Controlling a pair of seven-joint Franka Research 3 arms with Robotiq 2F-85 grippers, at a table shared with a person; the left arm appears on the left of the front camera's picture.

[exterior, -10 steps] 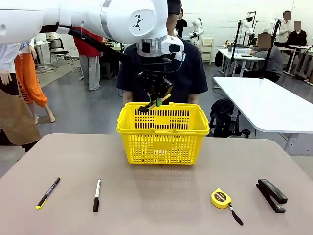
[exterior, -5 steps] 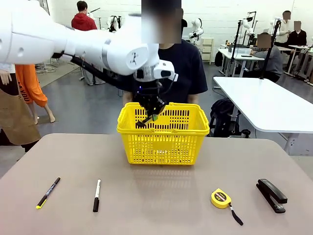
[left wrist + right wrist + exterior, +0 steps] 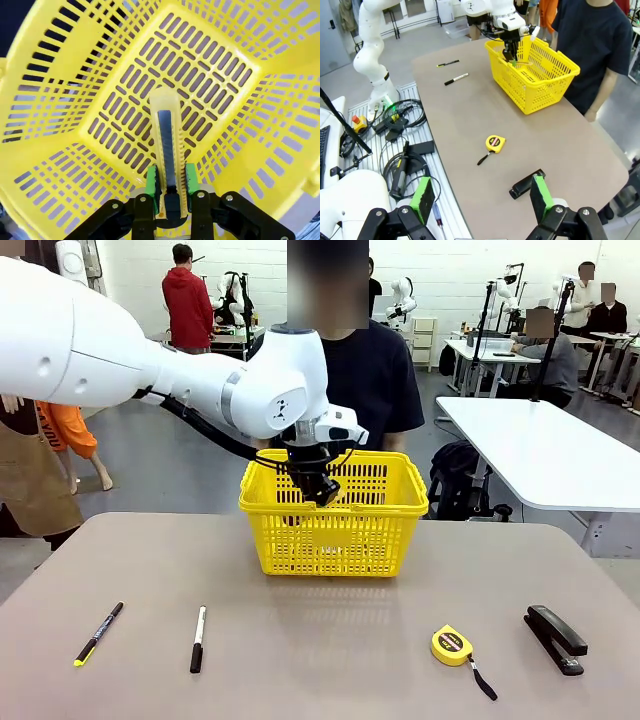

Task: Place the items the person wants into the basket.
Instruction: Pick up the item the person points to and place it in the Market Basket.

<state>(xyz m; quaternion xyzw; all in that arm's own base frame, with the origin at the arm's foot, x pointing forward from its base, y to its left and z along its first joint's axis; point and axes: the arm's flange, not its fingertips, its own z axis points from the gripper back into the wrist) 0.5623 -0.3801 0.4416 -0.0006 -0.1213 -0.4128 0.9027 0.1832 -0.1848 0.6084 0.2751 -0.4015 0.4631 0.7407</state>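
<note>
"Knife whereabouts?"
"The utility knife (image 3: 167,145) hangs inside the basket (image 3: 330,540), pointing at its floor. The left hand (image 3: 170,181) pinches it between narrowed green pads, seemingly low enough for a gentle release."
"Beyond the basket?"
"In front of it, the marker (image 3: 197,638) and tape measure (image 3: 452,644) lie on the beige tabletop (image 3: 320,670). The right hand (image 3: 481,196) gapes wide, holding nothing. A white table (image 3: 540,455) stands behind."

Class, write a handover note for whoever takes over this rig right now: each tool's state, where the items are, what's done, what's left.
Left tool: shut on the utility knife, lowered inside the basket.
Right tool: open, empty.
Marker and tape measure: on the table, near side of the basket.
Done: nothing released into the basket.
Left: drop the knife, then marker and tape measure.
</note>
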